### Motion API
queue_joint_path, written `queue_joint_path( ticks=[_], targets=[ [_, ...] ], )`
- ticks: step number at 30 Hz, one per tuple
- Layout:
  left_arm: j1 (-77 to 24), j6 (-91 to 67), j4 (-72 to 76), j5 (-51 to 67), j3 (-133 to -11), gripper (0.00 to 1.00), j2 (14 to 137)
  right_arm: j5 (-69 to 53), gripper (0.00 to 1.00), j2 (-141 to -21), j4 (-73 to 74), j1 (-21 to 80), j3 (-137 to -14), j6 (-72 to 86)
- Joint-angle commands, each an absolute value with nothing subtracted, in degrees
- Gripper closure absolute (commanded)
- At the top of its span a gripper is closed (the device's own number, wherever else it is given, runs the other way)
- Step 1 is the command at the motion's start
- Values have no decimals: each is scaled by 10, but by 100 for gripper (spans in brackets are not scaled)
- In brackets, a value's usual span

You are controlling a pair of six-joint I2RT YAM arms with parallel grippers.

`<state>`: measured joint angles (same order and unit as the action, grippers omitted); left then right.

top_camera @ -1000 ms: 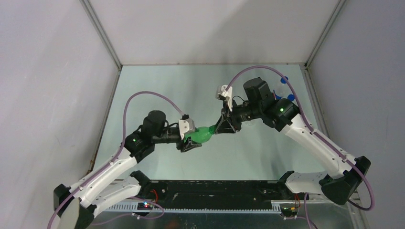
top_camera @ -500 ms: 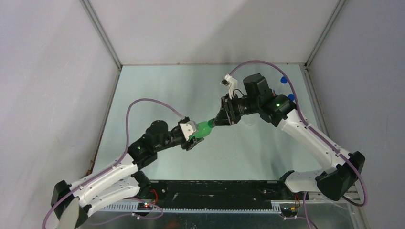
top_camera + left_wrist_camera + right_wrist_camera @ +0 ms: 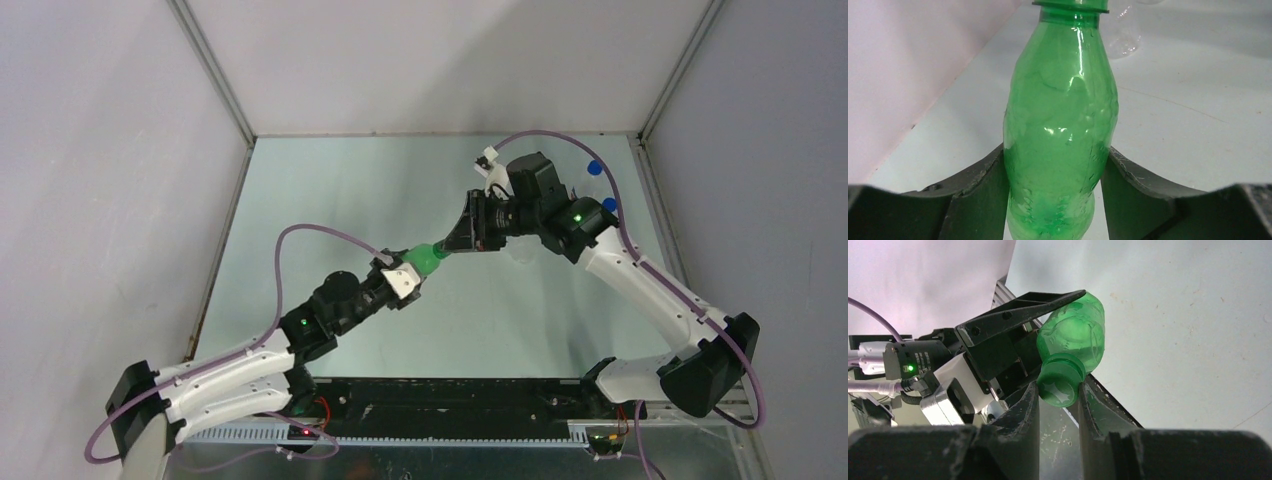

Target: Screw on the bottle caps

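Roughly at the middle of the table (image 3: 330,200), the left gripper (image 3: 408,278) clamps the lower body of the green bottle (image 3: 1060,125) — one finger pressed against each side. It holds the bottle off the surface, tilted, with the neck pointing up and right toward the other arm. On that neck sits the green cap (image 3: 1060,385), pinched between the fingers of the right gripper (image 3: 462,238), which meets the bottle head-on. How far the cap is threaded on cannot be told. Just beyond, under the right arm, a clear bottle (image 3: 520,255) shows faintly on the table. Farther right, near the back corner, are two blue caps (image 3: 595,168) — close beside the arm.
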<state>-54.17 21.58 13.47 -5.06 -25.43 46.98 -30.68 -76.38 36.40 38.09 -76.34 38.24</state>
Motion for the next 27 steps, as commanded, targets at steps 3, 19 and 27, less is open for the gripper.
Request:
queue_joint_path(
  ticks=[3,19,27],
  targets=[
    [-560,200,283,-75,-267,100,456,-326,77,-764,323,401,-760,414],
    [-492,133,91,-61,-271,100,409,-314,35,-682,312,394,-760,250],
    [-370,139,-70,235,-373,100,447,-340,35,-634,360,385,-760,-19]
  ],
)
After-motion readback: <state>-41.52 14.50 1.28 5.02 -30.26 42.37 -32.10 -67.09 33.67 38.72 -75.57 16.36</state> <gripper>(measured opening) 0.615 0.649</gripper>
